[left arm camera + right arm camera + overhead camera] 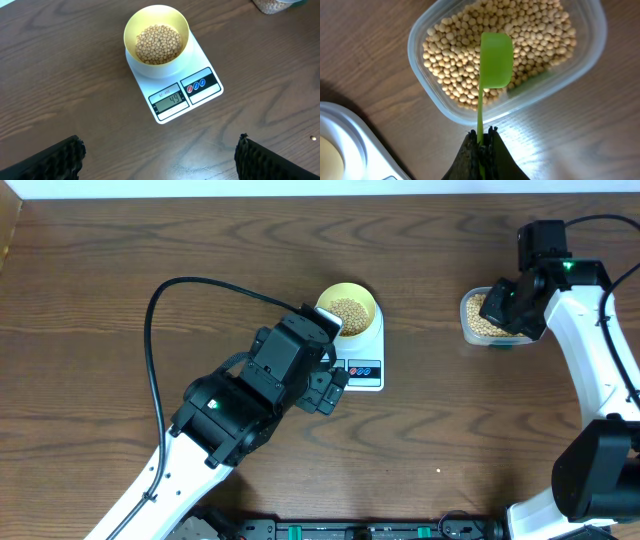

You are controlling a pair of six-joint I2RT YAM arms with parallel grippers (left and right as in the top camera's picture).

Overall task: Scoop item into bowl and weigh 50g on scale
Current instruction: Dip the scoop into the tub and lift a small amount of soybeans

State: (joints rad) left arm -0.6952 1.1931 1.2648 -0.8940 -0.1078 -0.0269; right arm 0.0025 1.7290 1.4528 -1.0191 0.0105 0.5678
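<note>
Gripping: our right claw (482, 146) is pressed together on the handle of a green scoop (496, 60).
Beyond its tips: the scoop head hangs over beans (450, 60) in a clear tub (594, 47); we cannot tell if they touch.
Spread wide: our left claw (160, 155), empty, its fingers (60, 160) cropped.
Ahead of it: the bowl (131, 30) of beans sits on the scale (202, 60); the display (170, 101) digits look dark.

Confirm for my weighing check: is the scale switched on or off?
On. The display of the scale shows dark digits, apparently 49, while the bowl of beans sits on it.
</note>
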